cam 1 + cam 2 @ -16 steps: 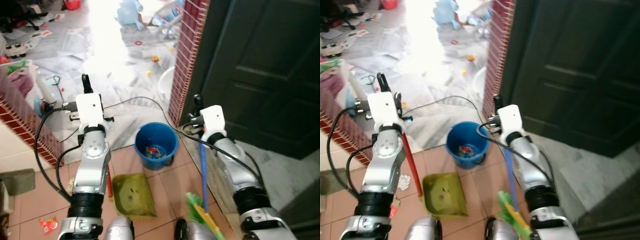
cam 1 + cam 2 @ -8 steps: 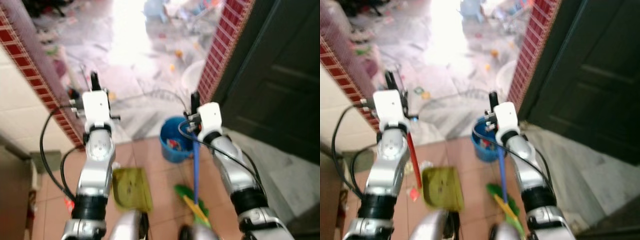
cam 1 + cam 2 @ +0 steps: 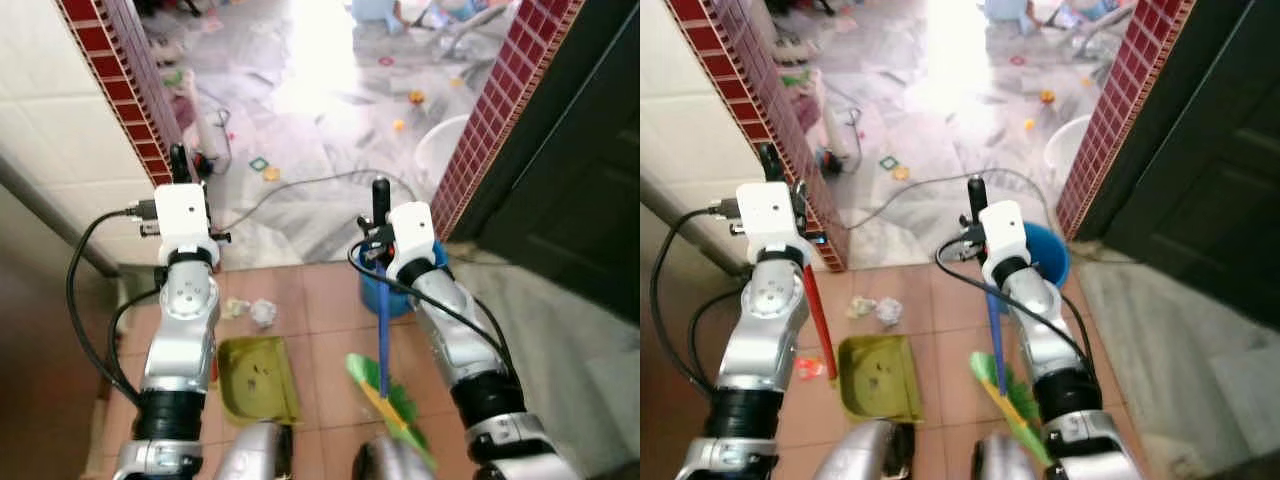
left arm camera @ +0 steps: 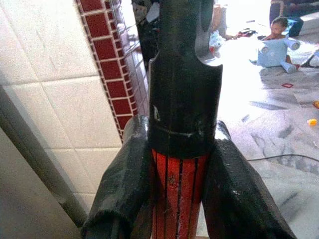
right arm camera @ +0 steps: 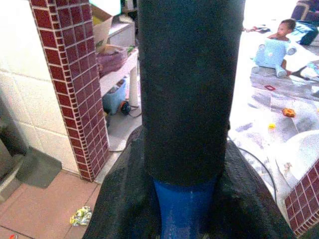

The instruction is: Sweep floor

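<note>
Floor: terracotta tiles at a brick-edged doorway; crumpled litter lies near the green dustpan.
Left pincer: clamped on the dustpan's red handle.
Right pincer: clamped on the blue broom handle; bristles on tiles.
Handling: judged light, stiff; hold high on handles.

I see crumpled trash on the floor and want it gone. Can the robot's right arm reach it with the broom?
Probably yes. The right gripper is shut on the blue-handled broom, whose green bristles rest on bare tiles beside the green dustpan. The crumpled trash lies just beyond the dustpan, with open tiles between it and the bristles.
</note>
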Controlling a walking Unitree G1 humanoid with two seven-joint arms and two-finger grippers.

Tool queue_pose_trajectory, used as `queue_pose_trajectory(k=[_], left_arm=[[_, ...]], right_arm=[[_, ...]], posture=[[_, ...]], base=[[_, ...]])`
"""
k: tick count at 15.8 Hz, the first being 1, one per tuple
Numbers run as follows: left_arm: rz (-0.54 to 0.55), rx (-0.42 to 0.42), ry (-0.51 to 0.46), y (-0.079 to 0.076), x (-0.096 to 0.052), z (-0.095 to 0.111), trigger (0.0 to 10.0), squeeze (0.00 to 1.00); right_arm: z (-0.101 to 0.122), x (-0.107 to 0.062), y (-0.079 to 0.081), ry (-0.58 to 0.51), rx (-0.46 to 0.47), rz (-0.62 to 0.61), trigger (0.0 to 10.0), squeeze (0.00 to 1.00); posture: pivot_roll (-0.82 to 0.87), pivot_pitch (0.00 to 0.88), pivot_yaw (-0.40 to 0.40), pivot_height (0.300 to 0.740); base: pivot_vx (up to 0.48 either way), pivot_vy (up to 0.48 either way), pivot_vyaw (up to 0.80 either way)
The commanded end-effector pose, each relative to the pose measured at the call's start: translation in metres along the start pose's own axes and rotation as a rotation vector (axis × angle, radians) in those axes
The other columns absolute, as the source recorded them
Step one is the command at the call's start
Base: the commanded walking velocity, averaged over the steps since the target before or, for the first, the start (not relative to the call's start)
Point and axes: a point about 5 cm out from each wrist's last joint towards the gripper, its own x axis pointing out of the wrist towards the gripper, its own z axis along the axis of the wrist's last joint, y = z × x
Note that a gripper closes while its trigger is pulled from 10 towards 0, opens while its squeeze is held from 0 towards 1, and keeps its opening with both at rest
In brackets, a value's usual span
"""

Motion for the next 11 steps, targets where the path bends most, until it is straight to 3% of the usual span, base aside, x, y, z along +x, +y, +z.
queue_pose_trajectory(k=[1, 5, 8, 11], left_arm=[[-0.011, -0.004, -0.05, -0.0023, 0.002, 0.0131, 10.0, 0.0], [-0.01, -0.003, -0.082, -0.0024, 0.0018, 0.0166, 10.0, 0.0], [0.005, -0.025, -0.09, -0.0022, 0.0014, 0.019, 10.0, 0.0], [0.019, -0.059, -0.092, -0.0012, 0.0007, 0.0195, 10.0, 0.0]], right_arm=[[0.0051, 0.0002, -0.0012, -0.03, 0.021, -0.006, 10.0, 0.0], [0.0061, 0.0009, -0.0013, -0.034, 0.016, -0.006, 10.0, 0.0], [0.0065, 0.0011, -0.0013, -0.038, 0.013, -0.005, 10.0, 0.0], [0.0084, 0.0017, -0.0007, -0.047, 0.013, -0.007, 10.0, 0.0]], posture=[[-0.04, 0.105, 0.014, 0.74], [-0.04, 0.108, 0.013, 0.74], [-0.03, 0.108, 0.013, 0.74], [-0.03, 0.108, 0.012, 0.74]], base=[[0.0, 0.48, 0.0], [0.0, 0.48, 0.0], [0.0, 0.0, 0.0], [0.0, 0.0, 0.64]])
